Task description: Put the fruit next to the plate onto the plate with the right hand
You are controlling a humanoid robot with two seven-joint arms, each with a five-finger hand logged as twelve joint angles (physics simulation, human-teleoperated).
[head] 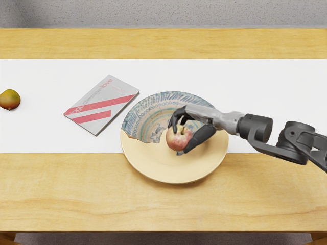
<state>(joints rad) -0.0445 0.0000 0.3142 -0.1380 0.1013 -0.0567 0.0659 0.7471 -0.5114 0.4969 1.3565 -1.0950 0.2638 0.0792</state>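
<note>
A red-yellow apple (pixel 178 138) rests in the middle of the round plate (pixel 153 166), which has a blue pattern on its far half and a plain cream near half. My right hand (pixel 185 128) reaches in from the right edge and its dark fingers curl around the apple from above and from the right side. The thumb lies against the apple's right flank. I cannot tell whether the apple touches the plate or hangs just above it. The left arm does not show.
A grey booklet with red stripes (pixel 101 104) lies left of the plate on the white table runner (pixel 265 87). A small green-red mango (pixel 9 99) sits at the far left edge. Wooden tabletop (pixel 163 204) spans the front.
</note>
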